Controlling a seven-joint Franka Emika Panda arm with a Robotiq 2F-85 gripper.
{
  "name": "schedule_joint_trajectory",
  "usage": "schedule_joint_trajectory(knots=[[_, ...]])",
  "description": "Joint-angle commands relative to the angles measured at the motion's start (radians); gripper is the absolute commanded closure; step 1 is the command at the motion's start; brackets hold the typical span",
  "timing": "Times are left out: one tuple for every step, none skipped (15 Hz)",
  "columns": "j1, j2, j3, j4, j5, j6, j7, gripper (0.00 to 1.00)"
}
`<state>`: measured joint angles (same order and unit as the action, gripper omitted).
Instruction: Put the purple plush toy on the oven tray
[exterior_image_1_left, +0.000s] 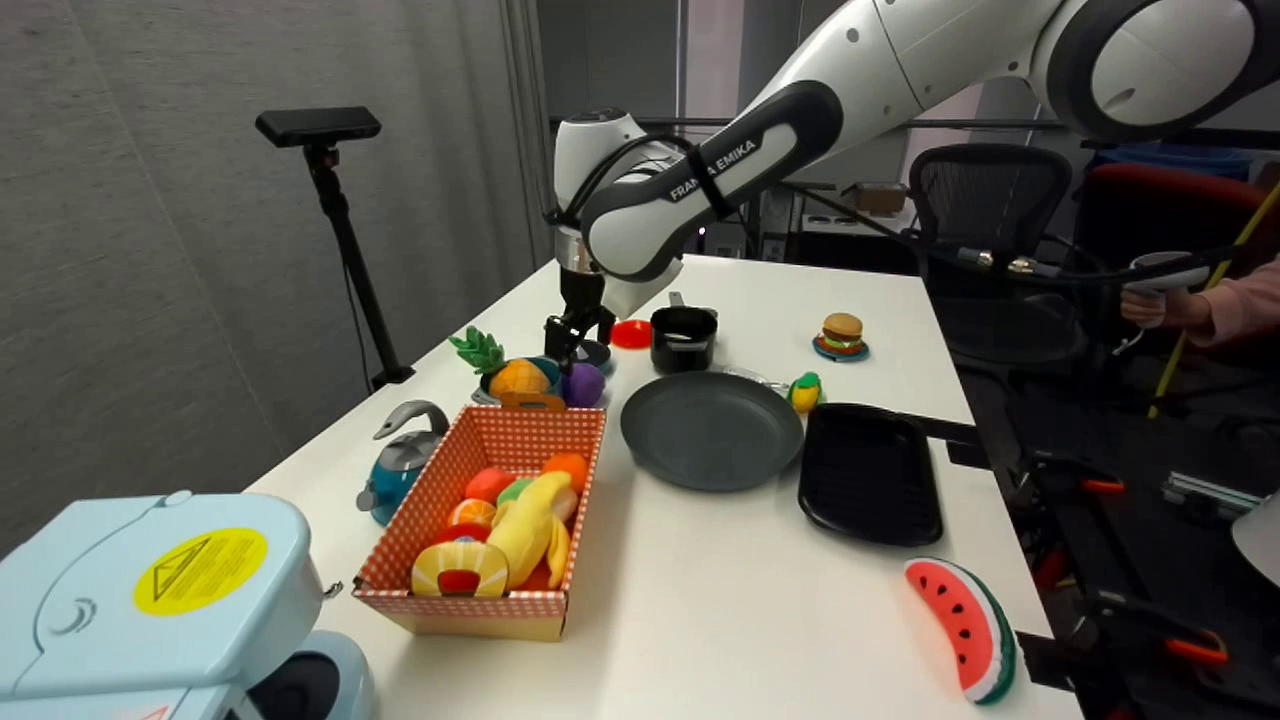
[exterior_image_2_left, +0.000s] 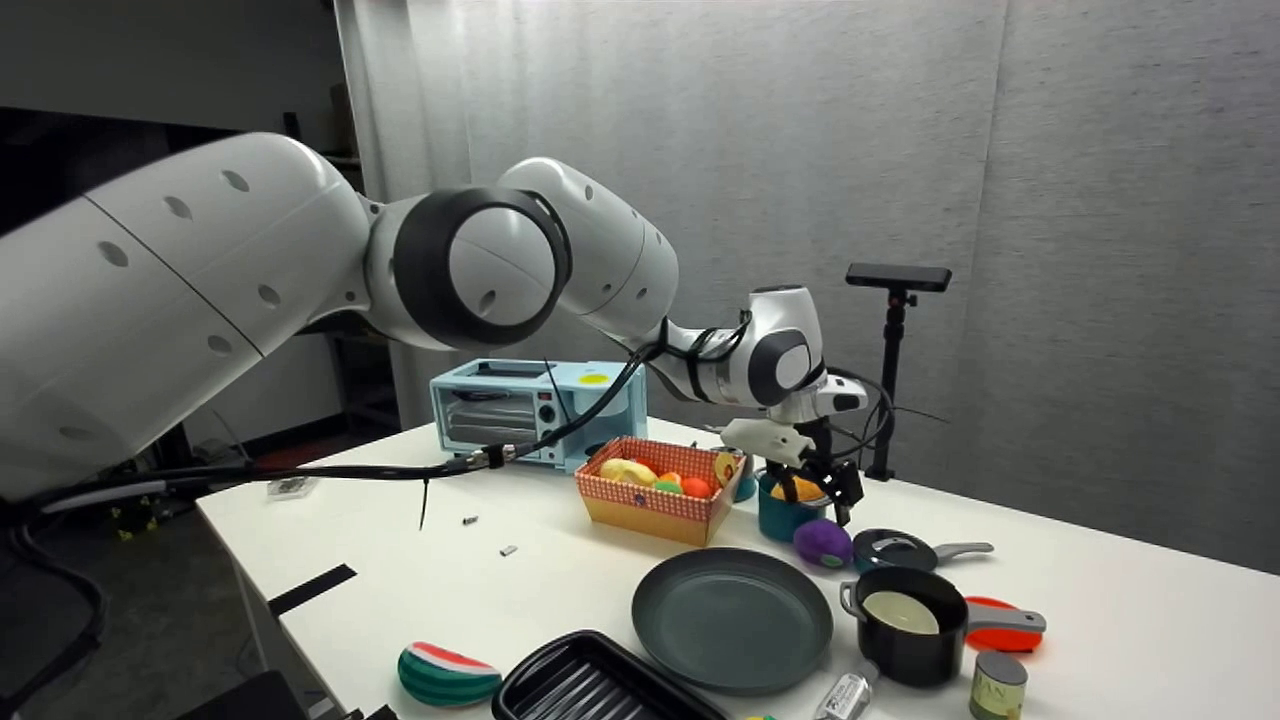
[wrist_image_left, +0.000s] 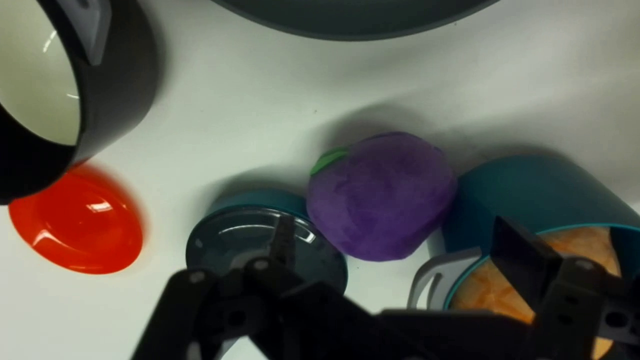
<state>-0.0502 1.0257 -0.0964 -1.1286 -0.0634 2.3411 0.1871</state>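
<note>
Tool (wrist_image_left: 392, 235): jaws spread wide, gripping nothing. You see it low over the white bench (exterior_image_1_left: 720, 600) in both exterior views. In your wrist view, one finger overlaps the mouth of a teal pot (wrist_image_left: 525, 195) holding a pineapple (exterior_image_1_left: 518, 378); contact cannot be determined. The purple plush toy (wrist_image_left: 382, 197) rests on the bench — between that pot and a dark-topped teal pan (wrist_image_left: 245, 235), close beside both. A checked basket (exterior_image_2_left: 640, 515) stands near the teal pot. Next outward, note the round dark grey plate (exterior_image_1_left: 712, 430), near the toy, and the black pot (wrist_image_left: 125, 80) with a red dish (wrist_image_left: 77, 225) beside it. The oven tray (exterior_image_1_left: 868, 475) lies flat past the plate — just beside its rim, well apart from the toy. A watermelon slice (exterior_image_1_left: 965, 630) lies near the tray's end.
</note>
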Motion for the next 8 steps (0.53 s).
schedule_joint_trajectory(knots=[[-0.01,0.089,0.003,0.141,0.026,-0.071,0.002,0.0],[-0.011,0.1,0.004,0.156,0.027,-0.082,0.002,0.0],[-0.011,0.111,0.004,0.169,0.028,-0.088,0.003,0.0],[-0.011,0.12,0.004,0.181,0.03,-0.096,0.003,0.0],[-0.011,0.129,0.005,0.192,0.031,-0.103,0.003,0.0],[-0.01,0.138,0.004,0.201,0.033,-0.108,0.004,0.0],[-0.01,0.145,0.004,0.209,0.033,-0.11,0.004,0.0],[-0.009,0.148,0.005,0.212,0.033,-0.109,0.004,0.0]])
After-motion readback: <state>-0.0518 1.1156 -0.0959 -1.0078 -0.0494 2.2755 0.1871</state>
